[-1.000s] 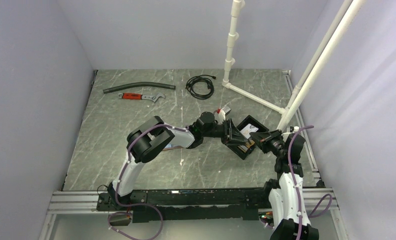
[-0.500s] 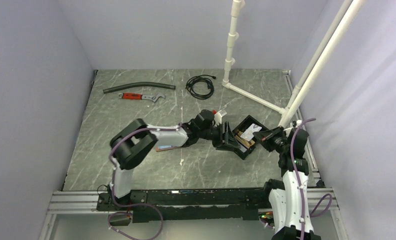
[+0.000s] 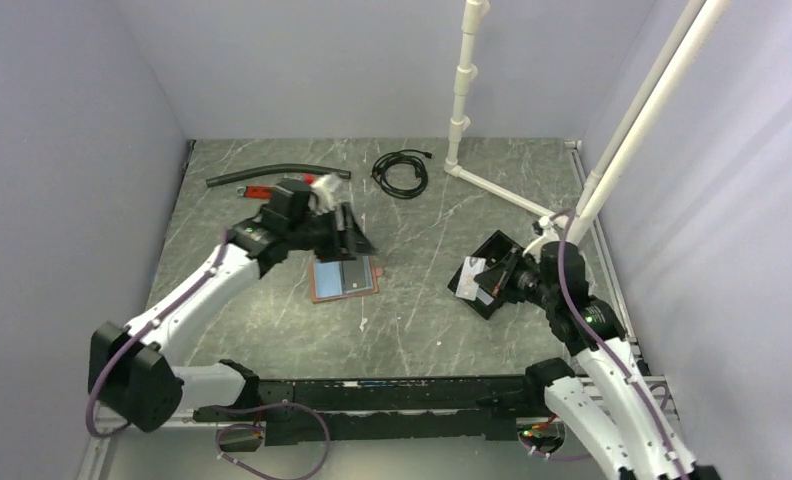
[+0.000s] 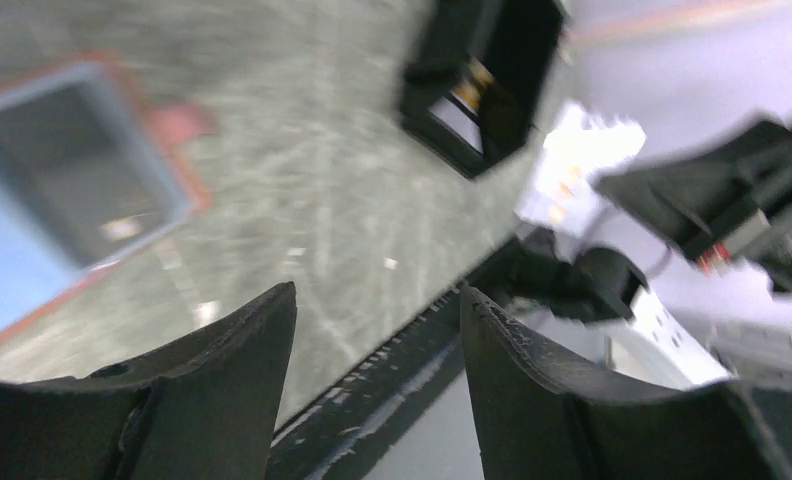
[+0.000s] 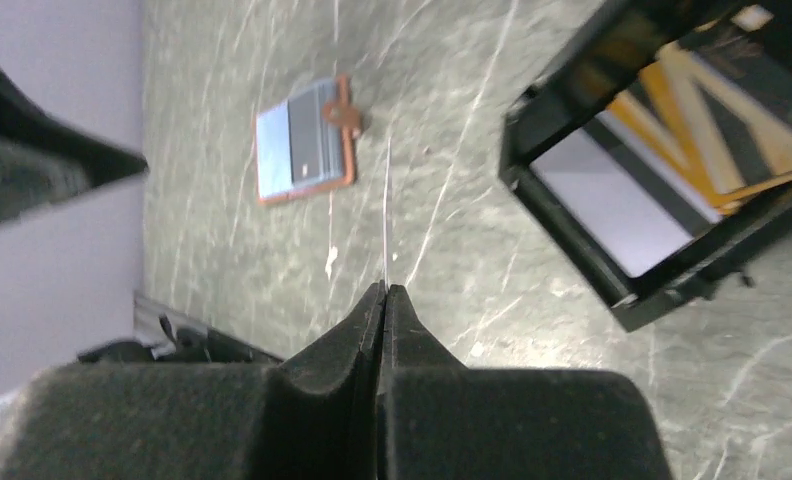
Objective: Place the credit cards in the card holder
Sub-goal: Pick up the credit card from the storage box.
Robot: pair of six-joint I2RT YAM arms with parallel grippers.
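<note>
The black card holder (image 3: 484, 303) sits at the right of the table, with gold and grey-white credit cards (image 5: 672, 120) lying inside it. My right gripper (image 3: 494, 279) hovers over it, shut on a thin white card (image 3: 469, 277) that shows edge-on (image 5: 387, 210) in the right wrist view. A red-brown wallet (image 3: 344, 278) lies open mid-table holding a bluish card (image 5: 272, 155) and a grey card (image 5: 317, 140). My left gripper (image 3: 357, 236) hangs high above the wallet's far edge, open, with nothing between its fingers (image 4: 252, 350).
A red-handled wrench (image 3: 260, 192) and a black hose (image 3: 237, 178) lie at the back left, partly behind the left arm. A coiled black cable (image 3: 400, 172) and a white pipe frame (image 3: 459, 100) stand at the back. Grey walls close in both sides.
The left arm has swung from the card holder back left to the wallet, and its jaws have opened. The right gripper has shifted left across the holder, with the white card showing.
</note>
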